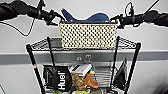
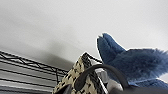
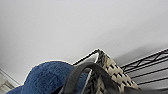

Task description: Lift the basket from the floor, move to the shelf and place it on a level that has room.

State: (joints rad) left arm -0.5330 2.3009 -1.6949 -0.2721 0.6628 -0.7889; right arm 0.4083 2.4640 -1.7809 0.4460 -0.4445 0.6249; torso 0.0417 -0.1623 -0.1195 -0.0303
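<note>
The shelf (image 1: 35,47) stands against a pale wall, lower tiers crowded with a black bag (image 1: 58,79) and packets. The basket (image 1: 88,35) sits on the top level (image 1: 126,43), a blue plush toy (image 1: 96,18) inside. The left claw (image 1: 58,18) and right claw (image 1: 115,20) meet its two ends at the rim; whether their fingers are clamped there, I cannot tell.

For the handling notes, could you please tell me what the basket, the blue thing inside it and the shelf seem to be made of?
Basket: woven cream fibre, checkered weave, matte.
Blue thing: seemingly plush or terry fabric, fuzzy nap.
Shelf: black metal wire, thin rods and posts.
</note>
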